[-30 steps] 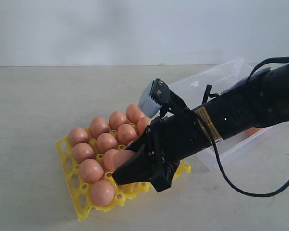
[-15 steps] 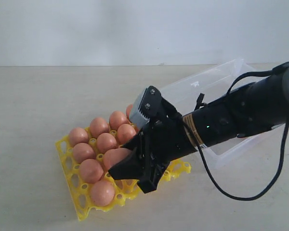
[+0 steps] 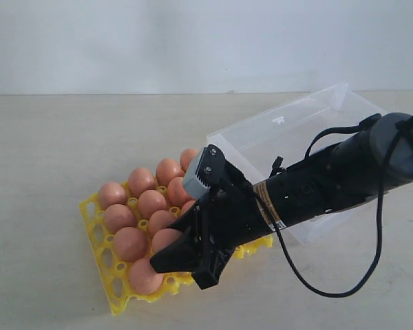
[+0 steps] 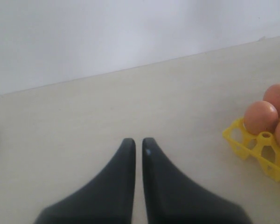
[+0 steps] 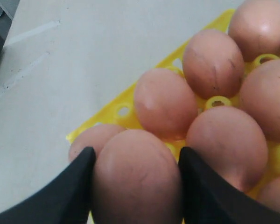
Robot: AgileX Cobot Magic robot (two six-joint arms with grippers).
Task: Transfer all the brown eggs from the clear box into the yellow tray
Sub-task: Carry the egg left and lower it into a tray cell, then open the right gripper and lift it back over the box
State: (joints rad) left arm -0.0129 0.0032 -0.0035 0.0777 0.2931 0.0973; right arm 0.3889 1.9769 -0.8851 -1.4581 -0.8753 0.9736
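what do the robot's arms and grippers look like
The right arm is a thick black tube with a grey cap at one joint, a yellowish label band near the wrist and a thin black cable looping below. A ribbed grey box sits above the right gripper, which has black tapered fingers. The left gripper has dark tapered fingers too.

The pale tabletop carries the yellow tray and, seemingly just beside it, the clear box.
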